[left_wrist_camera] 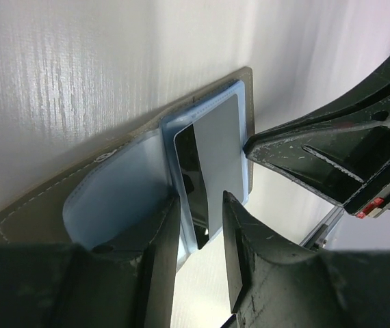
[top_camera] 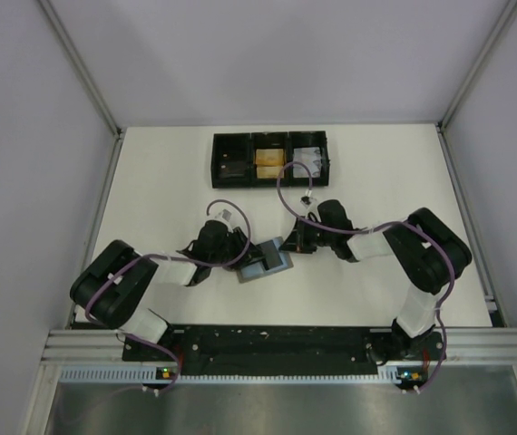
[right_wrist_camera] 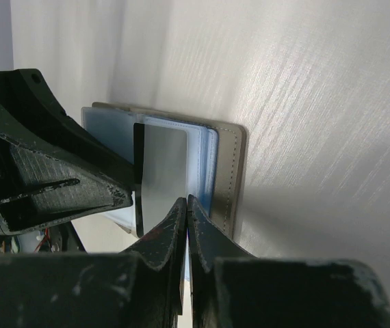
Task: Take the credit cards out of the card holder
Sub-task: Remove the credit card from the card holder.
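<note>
From the top camera, the card holder [top_camera: 268,261] lies open on the white table [top_camera: 376,181], near the middle, with the black tray [top_camera: 215,161] at the far side. My left gripper [top_camera: 243,256] is down at the holder's left edge and my right gripper [top_camera: 288,243] at its right edge. From up here I cannot tell how their jaws stand.

Through my left wrist camera, the card holder [left_wrist_camera: 113,198] is spread flat, grey outside and light blue inside. One credit card [left_wrist_camera: 212,160], silvery with a black stripe along one side, lies on the blue pocket of the right half. My left gripper [left_wrist_camera: 200,239] is partly open, with a finger on either side of the card's near end. I cannot tell whether either finger touches the card, and the gripper has hold of nothing that I can see. My right gripper [left_wrist_camera: 250,146] reaches in from the right, jaws together, its tip against the edge of the blue pocket beside the card.

Through my right wrist camera, the credit card [right_wrist_camera: 164,167] lies on the blue lining of the card holder [right_wrist_camera: 232,178], whose grey stitched cover shows along the right. My right gripper [right_wrist_camera: 187,205] is closed tight, fingertips meeting at the card's near corner. Whether the card's edge is pinched between them I cannot tell. My left gripper [right_wrist_camera: 123,193] stands at the card's left edge
</note>
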### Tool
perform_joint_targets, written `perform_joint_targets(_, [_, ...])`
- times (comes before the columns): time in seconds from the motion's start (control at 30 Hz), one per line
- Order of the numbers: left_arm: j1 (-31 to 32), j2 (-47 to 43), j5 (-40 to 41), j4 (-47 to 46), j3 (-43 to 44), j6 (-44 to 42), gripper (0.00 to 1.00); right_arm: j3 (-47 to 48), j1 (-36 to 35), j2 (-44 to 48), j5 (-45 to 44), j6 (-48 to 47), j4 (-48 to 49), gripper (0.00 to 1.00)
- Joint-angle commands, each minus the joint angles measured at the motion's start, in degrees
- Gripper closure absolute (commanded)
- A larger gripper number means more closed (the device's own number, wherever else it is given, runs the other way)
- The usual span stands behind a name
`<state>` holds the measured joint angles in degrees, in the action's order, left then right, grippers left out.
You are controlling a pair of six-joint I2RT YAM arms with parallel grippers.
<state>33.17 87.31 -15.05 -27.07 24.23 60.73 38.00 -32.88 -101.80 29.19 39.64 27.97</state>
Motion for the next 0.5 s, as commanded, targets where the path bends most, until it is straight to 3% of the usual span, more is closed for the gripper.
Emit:
perform_joint_targets(0.0, [0.1, 1.3, -0.7, -2.1, 0.6, 0.6, 0.64, 0.7, -0.3, -1.9, -1.8, -1.5, -2.0, 0.99])
perform_joint_targets(0.37, [0.1, 3.7, -1.9, -8.6, -0.8, 3.0, 0.8, 0.7, -0.3, -2.3, -1.2, -1.3, -1.7, 1.0])
perform_joint_targets(0.47, [0.2, 3.5, -1.9, -10.4, -1.8, 3.7, 0.95, 0.7, -0.3, -2.2, -1.6, -1.4, -2.2, 1.0])
